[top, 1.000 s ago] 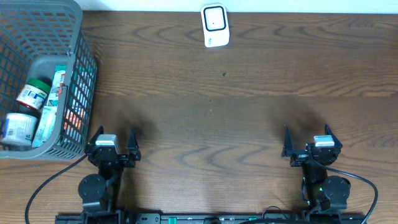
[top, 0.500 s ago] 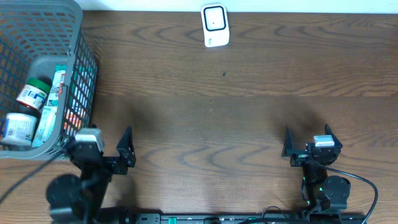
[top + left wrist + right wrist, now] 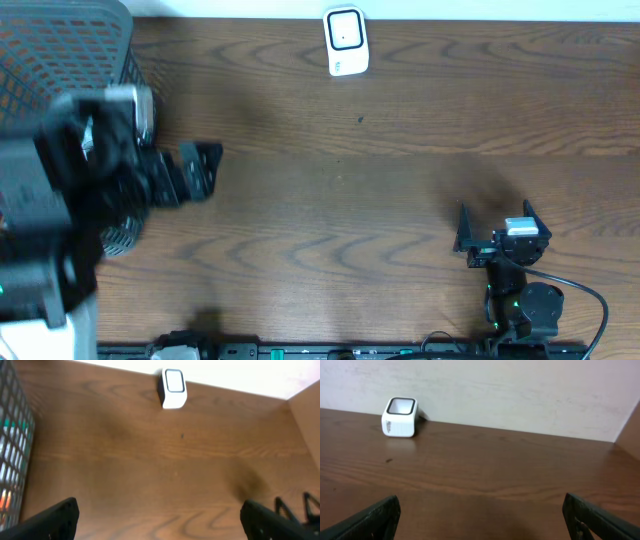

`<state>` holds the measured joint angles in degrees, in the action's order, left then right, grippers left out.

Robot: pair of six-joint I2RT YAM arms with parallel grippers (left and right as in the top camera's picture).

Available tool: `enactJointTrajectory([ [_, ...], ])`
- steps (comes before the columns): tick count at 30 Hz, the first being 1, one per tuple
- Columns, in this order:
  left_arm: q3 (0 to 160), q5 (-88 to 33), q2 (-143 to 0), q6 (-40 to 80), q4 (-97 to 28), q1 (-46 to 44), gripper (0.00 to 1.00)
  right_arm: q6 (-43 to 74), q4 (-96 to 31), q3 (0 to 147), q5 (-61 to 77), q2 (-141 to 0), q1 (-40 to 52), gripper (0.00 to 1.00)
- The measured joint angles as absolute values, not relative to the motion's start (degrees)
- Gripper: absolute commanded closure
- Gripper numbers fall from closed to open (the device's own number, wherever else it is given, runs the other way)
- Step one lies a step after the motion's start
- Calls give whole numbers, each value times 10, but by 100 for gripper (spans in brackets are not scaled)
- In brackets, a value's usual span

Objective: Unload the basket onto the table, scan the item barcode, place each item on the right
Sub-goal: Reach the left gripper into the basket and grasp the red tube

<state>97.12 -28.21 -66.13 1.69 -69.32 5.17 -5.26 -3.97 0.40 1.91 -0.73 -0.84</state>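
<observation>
Clearly early in the job: nothing is picked and nothing has been scanned. Overhead: the left arm looms large and blurred over the grey mesh basket (image 3: 60, 20) at the table's (image 3: 400, 180) far-left corner, with the left gripper (image 3: 190, 170) poking out past the basket's right side. Its span is hard to read from this angle. The arm covers the basket's contents, so no item to be scanned shows here. The white barcode scanner (image 3: 346, 40) stands at the far edge, near the middle and well apart from both arms. The right gripper (image 3: 494, 225) sits low at the near-right with its fingers spread and nothing between them. Left wrist: both dark fingers sit at the frame's bottom corners, wide apart, with only bare wood between, so the left gripper (image 3: 159, 505) is fully spread and empty. The basket wall (image 3: 12, 460) runs down the left edge. Through the mesh show scraps of green, white and orange packaging (image 3: 6, 425), too little to name any product. The scanner (image 3: 173, 388) sits top centre. Right wrist: a low view across the wood to the scanner (image 3: 400, 417) standing against the pale wall. The right gripper (image 3: 480, 510) is wide and empty, and neither basket nor items appear. My reading is that everything is left: reach into the basket, take one item, carry it over, and turn its barcode to the scanner window.
</observation>
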Motion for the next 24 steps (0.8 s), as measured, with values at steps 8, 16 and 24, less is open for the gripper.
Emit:
enactJointTrajectory([
  [8, 1258, -286, -890, -4, -810, 90, 2, -53, -40, 4, 19, -7, -8, 1],
  [16, 1291, -286, -931, -26, -756, 210, 5, -53, -40, 4, 19, -7, -8, 1],
  [24, 1293, -225, -931, -35, -752, 355, 12, -53, -40, 4, 19, -7, -8, 1],
])
